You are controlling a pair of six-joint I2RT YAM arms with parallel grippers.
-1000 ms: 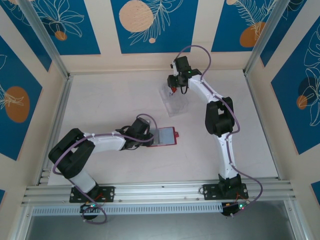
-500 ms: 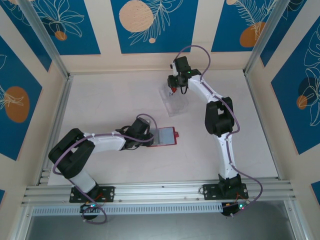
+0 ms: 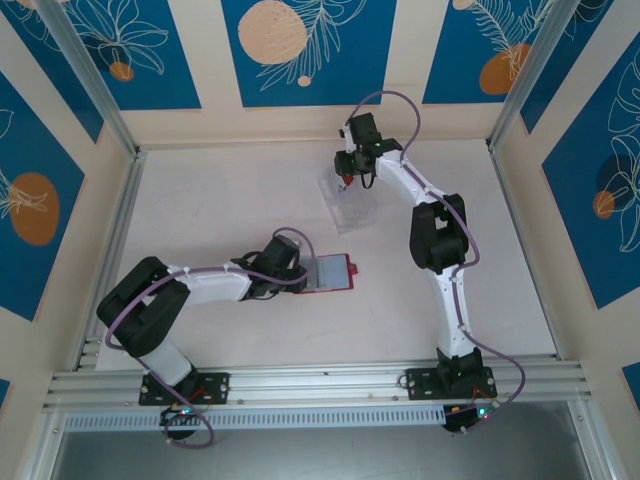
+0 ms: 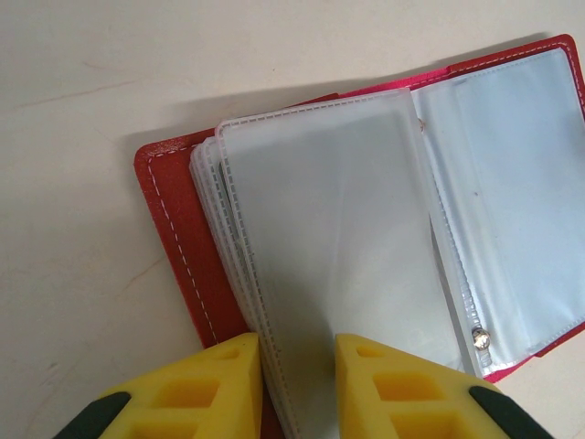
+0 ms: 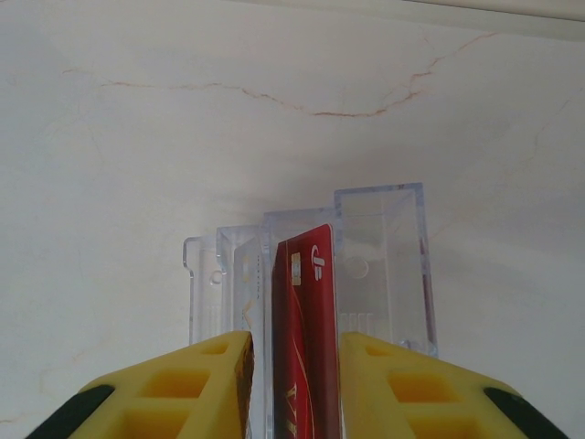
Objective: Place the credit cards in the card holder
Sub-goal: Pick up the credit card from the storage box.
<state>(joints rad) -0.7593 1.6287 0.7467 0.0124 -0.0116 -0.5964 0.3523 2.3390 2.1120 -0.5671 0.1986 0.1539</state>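
Note:
The red card holder lies open mid-table, its clear grey sleeves fanned over the red cover. My left gripper is at its left edge. In the left wrist view that gripper is part open over the sleeve stack, one finger at the stack's edge and the other on the top sleeve. At the back, my right gripper reaches into the clear tray. In the right wrist view it is part open around a red credit card standing upright in the tray. A pale card stands in the slot beside it.
The clear tray has several upright dividers around the red card. Metal rails run along the table's left, right and near edges. A snap stud sits on the holder's right half.

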